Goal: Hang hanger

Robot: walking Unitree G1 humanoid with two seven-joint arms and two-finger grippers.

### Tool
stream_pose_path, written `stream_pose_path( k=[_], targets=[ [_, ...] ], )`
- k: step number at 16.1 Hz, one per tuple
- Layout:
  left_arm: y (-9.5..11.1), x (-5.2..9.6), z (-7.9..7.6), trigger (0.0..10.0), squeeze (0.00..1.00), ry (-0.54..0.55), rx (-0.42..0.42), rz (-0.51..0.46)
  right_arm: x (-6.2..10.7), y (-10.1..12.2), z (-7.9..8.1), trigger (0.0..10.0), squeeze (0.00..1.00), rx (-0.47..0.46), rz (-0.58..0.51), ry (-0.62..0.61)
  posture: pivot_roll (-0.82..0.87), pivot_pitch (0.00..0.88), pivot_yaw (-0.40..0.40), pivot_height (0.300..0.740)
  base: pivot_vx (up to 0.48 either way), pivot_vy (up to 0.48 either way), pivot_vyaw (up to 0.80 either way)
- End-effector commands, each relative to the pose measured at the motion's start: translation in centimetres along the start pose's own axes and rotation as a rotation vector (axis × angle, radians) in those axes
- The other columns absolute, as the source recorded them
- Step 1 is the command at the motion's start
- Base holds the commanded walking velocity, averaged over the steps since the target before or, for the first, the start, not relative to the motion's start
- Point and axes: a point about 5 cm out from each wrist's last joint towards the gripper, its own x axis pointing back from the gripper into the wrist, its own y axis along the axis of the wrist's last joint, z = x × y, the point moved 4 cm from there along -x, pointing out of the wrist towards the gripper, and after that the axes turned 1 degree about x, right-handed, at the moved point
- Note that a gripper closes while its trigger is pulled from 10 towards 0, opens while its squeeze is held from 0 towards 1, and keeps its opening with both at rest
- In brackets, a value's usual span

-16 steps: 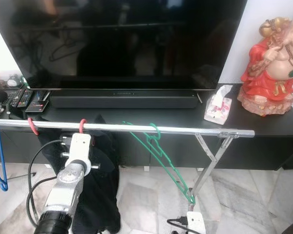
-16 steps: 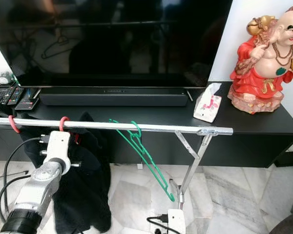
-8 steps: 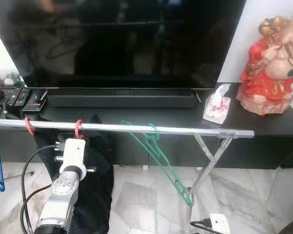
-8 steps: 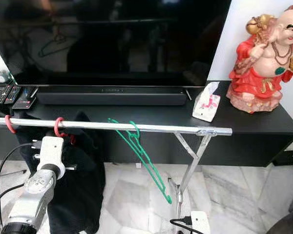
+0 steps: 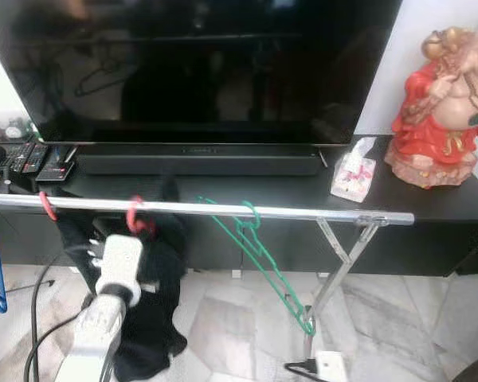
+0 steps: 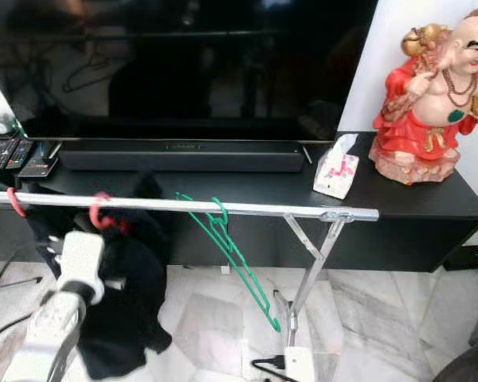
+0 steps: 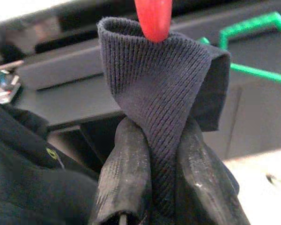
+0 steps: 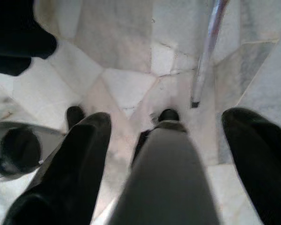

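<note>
television [image 5: 199, 68]: large, dark, upper centre
soundbar [image 5: 199, 165]: on the black cabinet [image 5: 430, 200], below the screen
tissue pack [image 5: 354, 173]: right of centre
red figurine [image 5: 446, 111]: far right
remotes [image 5: 33, 159]: left edge

Red hanger [image 5: 138, 216], draped in black cloth [image 5: 155, 263], hooked over the rail [image 5: 303, 212].

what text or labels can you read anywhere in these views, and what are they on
No text reads clearly.
Soundbar: a small mark at its front centre, too small to read.
Remote controls: button markings, too blurred to read.
Tissue pack: pink print, no legible words.
Black garment near the left gripper: a tiny green mark, not legible.
</note>
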Motion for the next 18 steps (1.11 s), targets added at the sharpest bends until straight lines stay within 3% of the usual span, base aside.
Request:
stream_pose_path(
  k=[1, 5, 6, 7, 11, 13, 15, 18],
  targets=[
    [0.8, 0.3, -0.2, 0.0, 0.0, -0.033, -0.054, -0.048, -0.1, 0.2, 0.4, 10.0, 0.0, 0.006, 0.001, -0.003, -0.05, 0.0, -0.015, 0.74, 0.0, 0.0, 0.0],
    [-2.2, 1.6, -0.9, 0.0, 0.0, -0.08, -0.105, 0.031, -0.4, 1.2, 2.0, 10.0, 0.0, 0.005, -0.021, 0.011, -0.05, 0.0, -0.013, 0.74, 0.0, 0.0, 0.0],
    [-3.4, 1.8, -1.2, 2.6, 0.0, -0.096, -0.138, 0.071, -0.4, 1.5, 2.3, 10.0, 0.0, 0.006, -0.028, 0.013, -0.06, 0.0, -0.014, 0.74, 0.0, 0.0, 0.0],
    [-4.8, 1.9, -1.0, 10.0, 0.0, -0.074, -0.15, 0.12, -0.5, 1.9, 2.6, 10.0, 0.0, 0.006, -0.038, 0.015, -0.06, 0.0, -0.016, 0.74, 0.0, 0.0, 0.0],
    [-6.2, 1.5, -1.2, 10.0, 0.0, -0.06, -0.128, 0.165, -0.4, 2.0, 2.3, 10.0, 0.0, 0.006, -0.046, 0.01, -0.06, 0.0, -0.018, 0.74, 0.0, 0.0, 0.0],
    [-9.8, 1.6, -1.1, 10.0, 0.0, -0.069, -0.182, 0.366, -0.4, 2.1, 2.4, 10.0, 0.0, 0.011, -0.048, 0.012, -0.05, 0.0, -0.023, 0.74, 0.0, 0.0, 0.0],
    [-12.0, 1.8, -0.7, 10.0, 0.0, -0.043, -0.189, 0.487, -0.4, 2.3, 2.7, 10.0, 0.0, 0.028, -0.061, 0.015, -0.06, 0.0, -0.022, 0.74, 0.0, 0.0, 0.0],
    [-13.6, 2.0, -1.3, 10.0, 0.0, -0.059, -0.191, 0.559, -0.4, 2.3, 2.8, 10.0, 0.0, 0.023, -0.067, 0.02, -0.07, 0.0, -0.019, 0.74, 0.0, 0.0, 0.8]
  ],
)
